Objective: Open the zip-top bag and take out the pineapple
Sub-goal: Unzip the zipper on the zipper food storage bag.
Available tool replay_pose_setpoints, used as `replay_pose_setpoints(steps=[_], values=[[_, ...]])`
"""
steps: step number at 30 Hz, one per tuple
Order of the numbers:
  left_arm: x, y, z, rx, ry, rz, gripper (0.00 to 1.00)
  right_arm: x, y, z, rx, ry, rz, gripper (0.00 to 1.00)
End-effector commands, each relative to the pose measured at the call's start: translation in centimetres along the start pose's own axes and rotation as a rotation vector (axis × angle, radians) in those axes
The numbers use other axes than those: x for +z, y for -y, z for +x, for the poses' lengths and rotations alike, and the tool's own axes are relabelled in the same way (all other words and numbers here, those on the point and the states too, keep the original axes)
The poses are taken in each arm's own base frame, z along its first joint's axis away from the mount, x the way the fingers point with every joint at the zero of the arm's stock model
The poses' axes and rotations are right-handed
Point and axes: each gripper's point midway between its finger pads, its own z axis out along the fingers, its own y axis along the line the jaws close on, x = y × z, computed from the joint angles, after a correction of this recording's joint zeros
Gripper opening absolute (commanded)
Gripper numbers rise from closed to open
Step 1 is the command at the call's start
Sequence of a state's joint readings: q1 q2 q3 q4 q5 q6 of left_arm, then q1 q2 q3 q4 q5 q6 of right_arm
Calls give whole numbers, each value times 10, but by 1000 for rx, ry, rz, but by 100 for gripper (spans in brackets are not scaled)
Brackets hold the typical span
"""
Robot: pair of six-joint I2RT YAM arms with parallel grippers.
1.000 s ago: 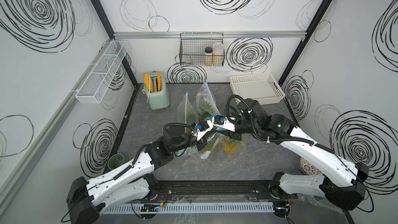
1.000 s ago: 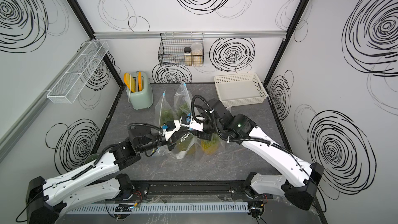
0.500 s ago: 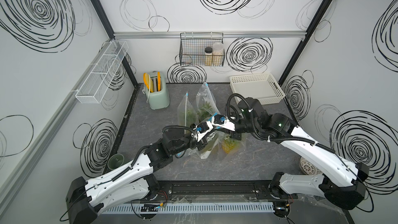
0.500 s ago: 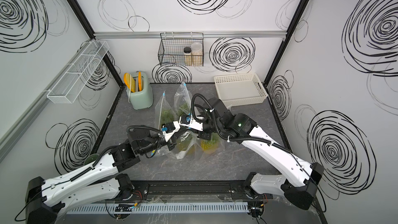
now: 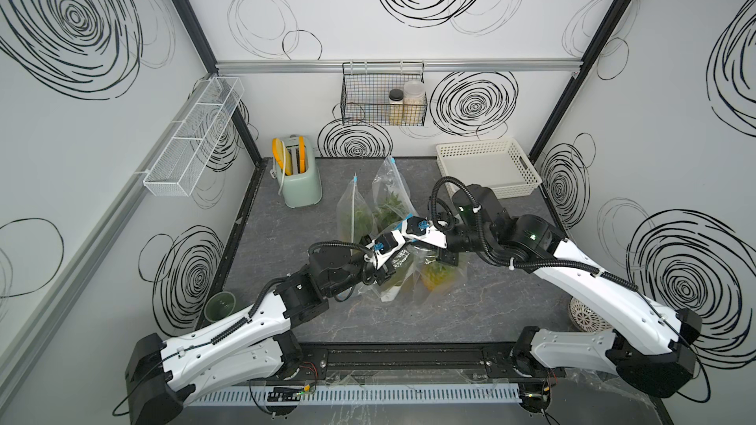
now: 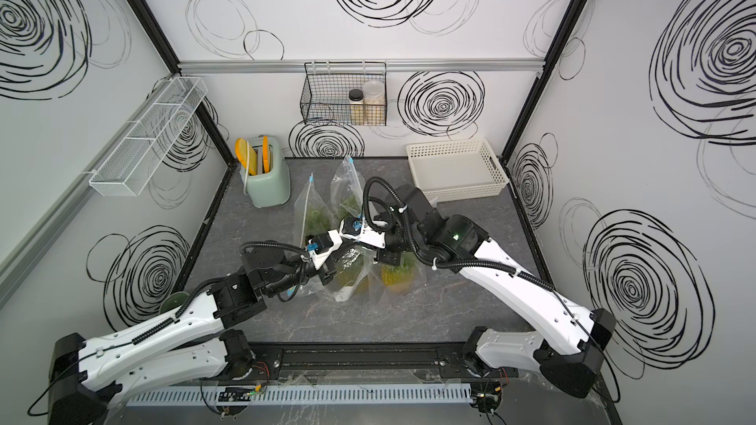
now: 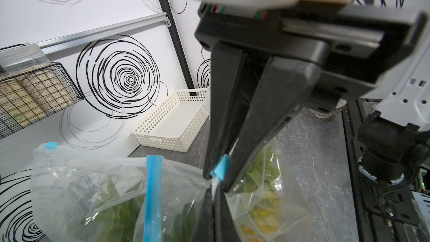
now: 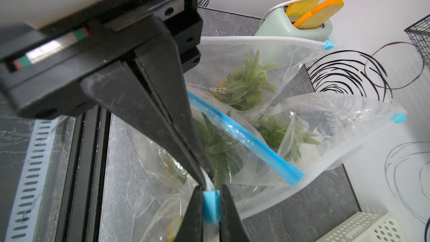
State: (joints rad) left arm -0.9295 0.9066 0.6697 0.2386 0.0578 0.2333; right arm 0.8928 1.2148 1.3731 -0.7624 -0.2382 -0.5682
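The right hand (image 7: 218,176) is clamped on the blue slider (image 7: 221,168) at the end of a zip-top bag (image 7: 283,194), with its two black fingers pressed against the slider's sides. The left hand (image 8: 206,176) meets it tip to tip and is closed too. It pinches the bag's white zip strip right beside the slider, so the two sets of fingertips nearly touch. In both top views the hands form one line above a cluster of bags.

The held bag's clear film hangs down from the pinched strip, below both hands. The pineapple (image 7: 263,215) sits inside it, under the hands and on their arm-base side, with its yellow body low and its green crown pointing up toward the fingertips. How far the zip is parted cannot be told.

On the far side of the hands from the arm bases are three more clear bags with green crowns inside. A blue-banded bag (image 8: 246,137) lies just beyond the right hand's fingers. A second bag (image 8: 251,73) and a third bag (image 8: 337,122) stand farther off, each with a small blue slider at its corner. All of them rest on the grey marbled bench (image 5: 278,247).

Past those bags, on the left hand's side, stands a mint-green toaster (image 5: 302,194) holding bread slices. A white perforated basket (image 5: 482,169) sits behind the right hand's wrist.
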Motion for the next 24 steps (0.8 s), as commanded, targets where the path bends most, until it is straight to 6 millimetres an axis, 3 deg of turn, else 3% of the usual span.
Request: replay_pose_setpoints(steps=[1,24], values=[[-7,-11,-19,30,52,-60,0,-13,9,0,-10,-14,70,6],[-24,-34,-29,41,42,-164,0,-47,38,46,62,-170,315,4]])
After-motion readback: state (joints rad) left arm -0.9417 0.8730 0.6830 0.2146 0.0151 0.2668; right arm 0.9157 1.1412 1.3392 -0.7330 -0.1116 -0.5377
